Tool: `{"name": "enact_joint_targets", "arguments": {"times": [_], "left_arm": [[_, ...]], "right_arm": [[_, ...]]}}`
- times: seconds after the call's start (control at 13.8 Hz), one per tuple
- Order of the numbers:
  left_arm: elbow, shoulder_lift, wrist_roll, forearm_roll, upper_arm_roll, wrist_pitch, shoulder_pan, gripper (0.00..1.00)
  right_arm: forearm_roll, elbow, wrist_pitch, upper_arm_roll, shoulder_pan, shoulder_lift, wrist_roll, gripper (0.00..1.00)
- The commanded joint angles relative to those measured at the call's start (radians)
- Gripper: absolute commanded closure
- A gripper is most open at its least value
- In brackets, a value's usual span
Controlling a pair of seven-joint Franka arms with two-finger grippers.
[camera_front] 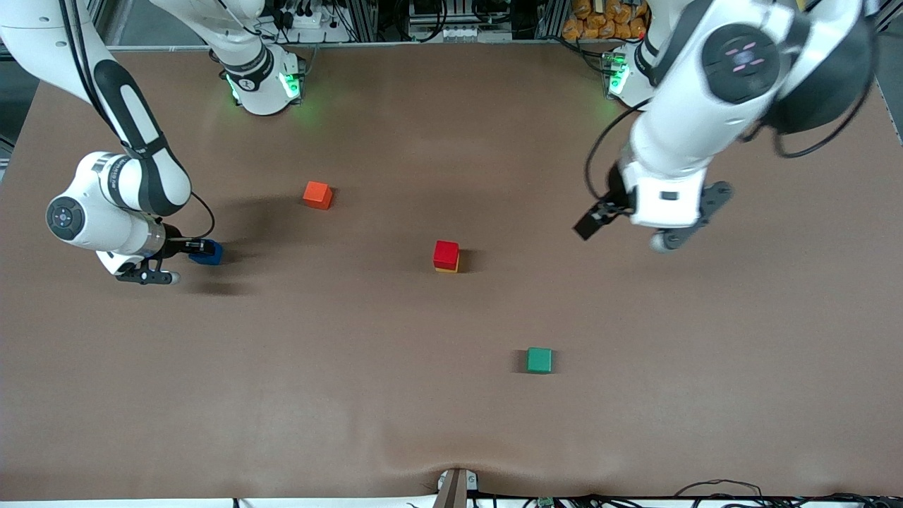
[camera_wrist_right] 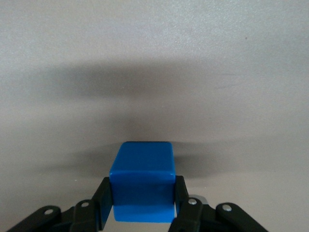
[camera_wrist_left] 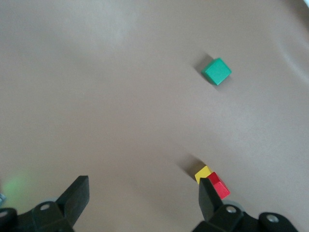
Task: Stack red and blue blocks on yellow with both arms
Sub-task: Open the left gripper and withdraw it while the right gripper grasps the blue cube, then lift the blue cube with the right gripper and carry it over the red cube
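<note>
The red block (camera_front: 446, 252) sits on top of the yellow block (camera_front: 446, 269) near the middle of the table; the left wrist view shows the same red block (camera_wrist_left: 220, 186) on the yellow one (camera_wrist_left: 203, 172). My right gripper (camera_front: 201, 248) is down at table level toward the right arm's end, shut on the blue block (camera_front: 209, 252). In the right wrist view its fingers (camera_wrist_right: 102, 200) press both sides of the blue block (camera_wrist_right: 143, 176). My left gripper (camera_front: 598, 219) hangs open and empty above the table toward the left arm's end, its fingertips (camera_wrist_left: 80, 187) wide apart.
An orange cube (camera_front: 317, 195) lies farther from the front camera than the stack, toward the right arm's end. A green cube (camera_front: 540, 360) lies nearer the front camera than the stack and also shows in the left wrist view (camera_wrist_left: 216, 71). The brown table (camera_front: 395, 409) runs wide around them.
</note>
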Motion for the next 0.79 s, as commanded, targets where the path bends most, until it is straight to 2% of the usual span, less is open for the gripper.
{"name": "enact_joint_targets", "arguments": {"times": [0.0,0.22,0.43,0.72], "left_arm": [[-0.020,-0.082,0.159,0.015,-0.005,-0.061,0.061,0.00],[-0.026,-0.110,0.355,0.015,-0.008,-0.145,0.122,0.00],[-0.031,-0.126,0.434,0.015,-0.007,-0.179,0.136,0.00],[-0.032,-0.148,0.543,0.015,-0.008,-0.210,0.167,0.00]], "right_arm": [[0.004,-0.024,-0.024,0.009,-0.006,-0.038,0.008,1.00],[0.005,0.032,-0.125,0.010,-0.005,-0.038,0.008,1.00],[0.005,0.118,-0.263,0.019,0.011,-0.047,0.008,1.00],[0.014,0.336,-0.542,0.019,0.081,-0.052,0.049,1.00]]}}
